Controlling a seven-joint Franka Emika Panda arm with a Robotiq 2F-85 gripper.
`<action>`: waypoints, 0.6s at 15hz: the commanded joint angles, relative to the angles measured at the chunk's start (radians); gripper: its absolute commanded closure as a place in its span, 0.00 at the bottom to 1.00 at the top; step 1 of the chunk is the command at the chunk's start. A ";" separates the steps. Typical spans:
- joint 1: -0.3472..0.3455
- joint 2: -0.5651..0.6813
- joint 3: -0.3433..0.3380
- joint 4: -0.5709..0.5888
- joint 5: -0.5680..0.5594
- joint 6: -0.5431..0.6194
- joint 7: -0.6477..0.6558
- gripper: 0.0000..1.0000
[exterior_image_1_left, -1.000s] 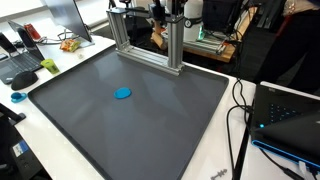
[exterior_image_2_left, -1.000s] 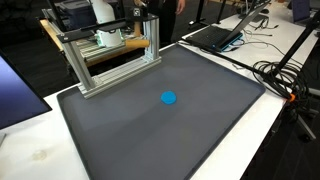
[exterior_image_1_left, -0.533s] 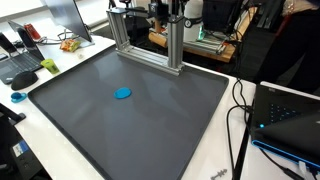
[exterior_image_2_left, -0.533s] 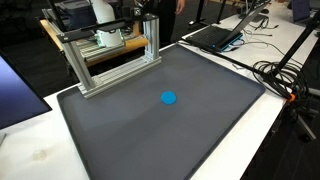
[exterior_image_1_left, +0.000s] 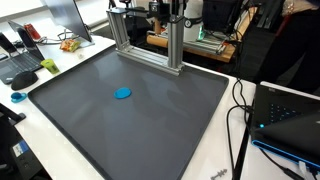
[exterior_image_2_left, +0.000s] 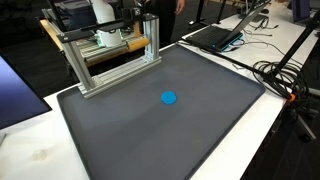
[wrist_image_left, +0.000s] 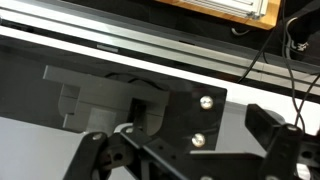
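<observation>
blue disc (exterior_image_1_left: 122, 93) flat on grey mat (exterior_image_1_left: 170, 120); hand (wrist_image_left: 182, 140) jaws spread, empty.

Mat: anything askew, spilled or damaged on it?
Nothing stands out. The blue disc lies flat and alone on the dark mat, with no spill or tear visible. The aluminium frame stands upright at the mat's edge. In the wrist view the gripper is open and empty.
</observation>
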 joint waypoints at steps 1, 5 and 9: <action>0.028 -0.038 -0.020 -0.011 0.041 0.034 -0.058 0.00; 0.036 -0.026 -0.017 0.011 0.058 0.028 -0.055 0.00; 0.027 -0.029 -0.021 0.014 0.126 0.153 0.026 0.00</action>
